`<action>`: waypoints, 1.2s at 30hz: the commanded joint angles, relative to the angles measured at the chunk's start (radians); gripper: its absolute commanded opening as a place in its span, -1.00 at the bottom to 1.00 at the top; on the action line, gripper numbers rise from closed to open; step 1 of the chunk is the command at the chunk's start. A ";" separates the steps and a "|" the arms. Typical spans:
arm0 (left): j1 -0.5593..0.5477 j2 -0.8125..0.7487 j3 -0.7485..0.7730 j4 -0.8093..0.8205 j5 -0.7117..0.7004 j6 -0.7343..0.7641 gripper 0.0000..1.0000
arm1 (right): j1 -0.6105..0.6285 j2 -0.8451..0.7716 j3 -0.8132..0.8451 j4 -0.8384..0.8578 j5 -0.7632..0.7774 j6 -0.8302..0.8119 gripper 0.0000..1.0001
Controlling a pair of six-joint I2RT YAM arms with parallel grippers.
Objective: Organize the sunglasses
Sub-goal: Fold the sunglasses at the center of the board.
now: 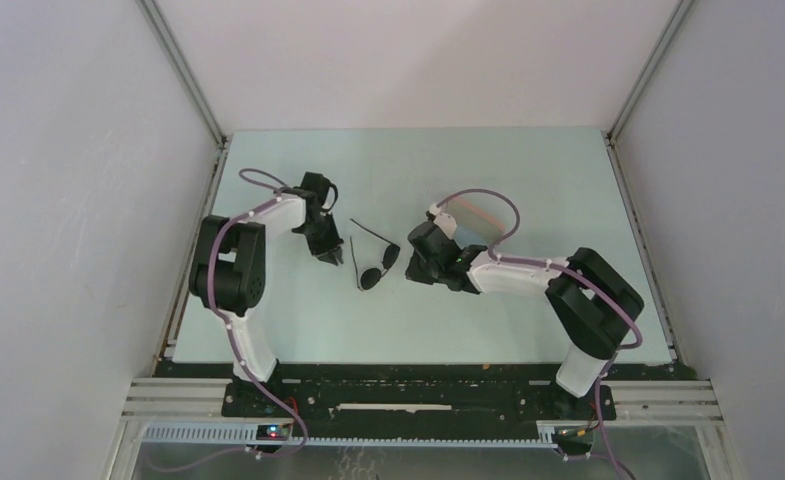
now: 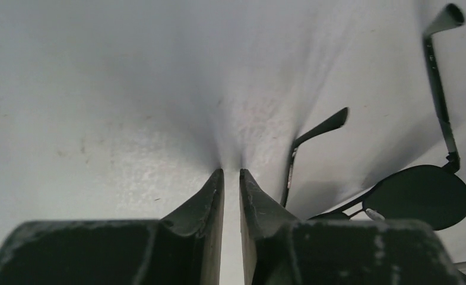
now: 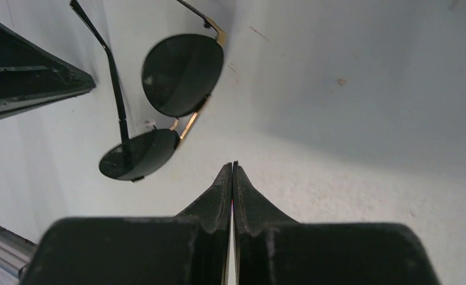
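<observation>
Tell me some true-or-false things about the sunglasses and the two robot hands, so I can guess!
1. The sunglasses lie on the table, between the left hand and the right hand. True.
2. The right hand is holding the sunglasses. False: its fingers are pressed together with nothing between them, and the sunglasses lie beside it.
3. The sunglasses are folded up. False: their side arms are spread open.
4. The left hand has a thin gap between its fingers, with nothing in it. True.
</observation>
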 commanded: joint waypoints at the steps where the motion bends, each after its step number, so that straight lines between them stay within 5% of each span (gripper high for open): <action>1: -0.047 0.052 0.062 -0.004 -0.030 0.028 -0.61 | 0.004 0.057 0.082 -0.006 0.020 0.021 -0.90; 18: -0.205 0.134 0.169 0.068 0.193 0.032 -0.63 | -0.033 0.186 0.159 0.003 -0.017 0.011 -0.97; 26: -0.172 0.068 0.309 -0.088 0.119 0.125 -0.61 | -0.071 0.151 0.158 -0.030 -0.046 -0.022 -1.00; 36: -0.118 0.236 0.677 -0.245 -0.003 0.262 -0.65 | -0.064 0.148 0.157 -0.055 -0.063 -0.039 -1.00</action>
